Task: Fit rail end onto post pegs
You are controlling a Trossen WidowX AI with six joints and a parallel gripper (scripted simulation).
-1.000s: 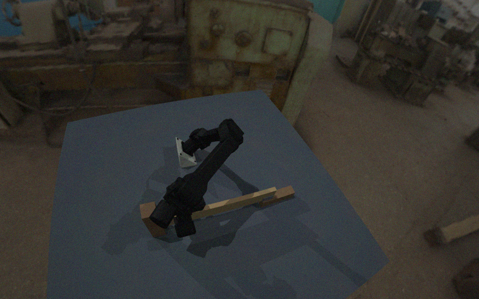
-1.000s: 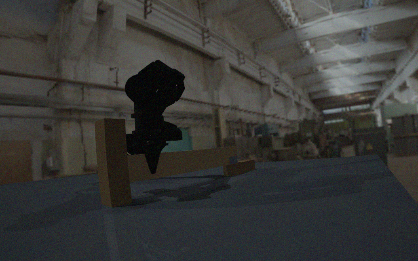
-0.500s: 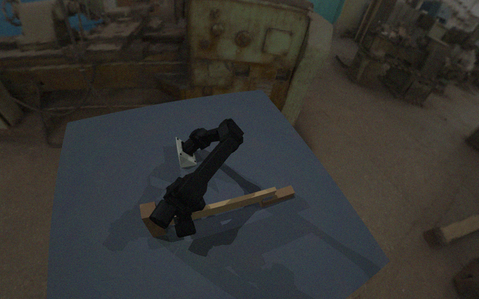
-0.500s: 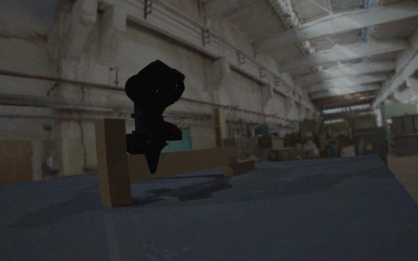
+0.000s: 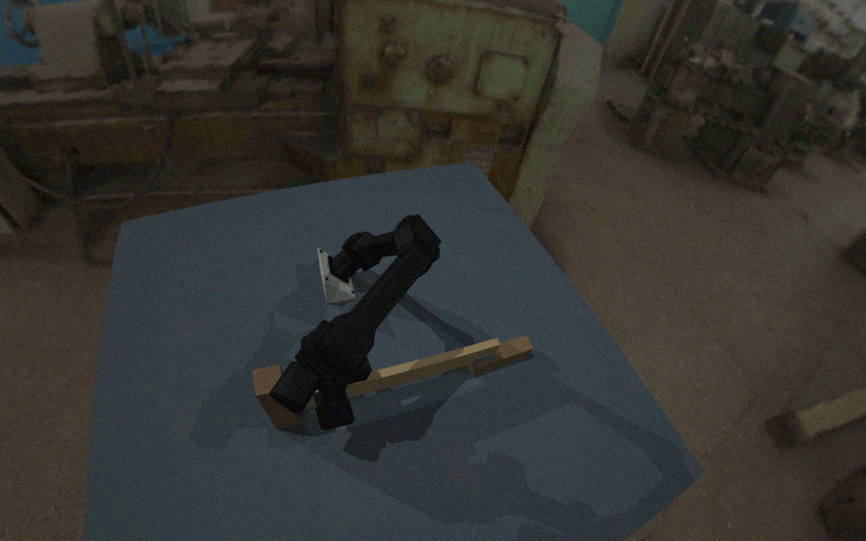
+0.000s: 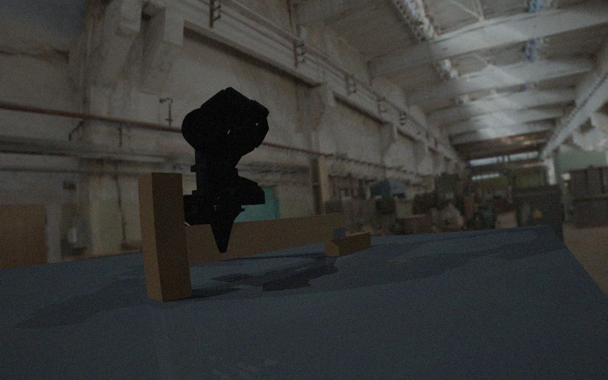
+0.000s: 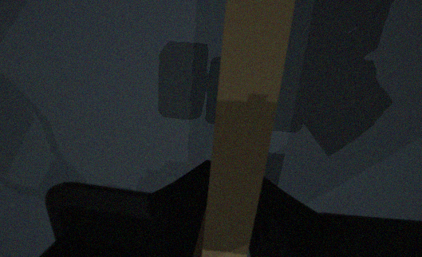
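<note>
The long wooden rail (image 5: 422, 368) (image 6: 277, 231) (image 7: 250, 60) is lifted off the blue table (image 5: 187, 269) (image 6: 391, 307) and looks about level. Its far end sits at the low footboard block (image 5: 513, 351) (image 6: 353, 243). Its near end reaches the face of the short upright post (image 5: 265, 387) (image 6: 162, 236). The pegs and the holes are hidden behind the rail and my arm. My gripper (image 5: 332, 398) (image 6: 221, 238) (image 7: 226, 168) is shut on the rail close to the post, one finger on each side.
The arm's white base mount (image 5: 335, 282) stands behind the rail, mid-table. The table's right and front edges drop to the workshop floor. A loose wooden beam (image 5: 846, 407) lies on the floor at the far right.
</note>
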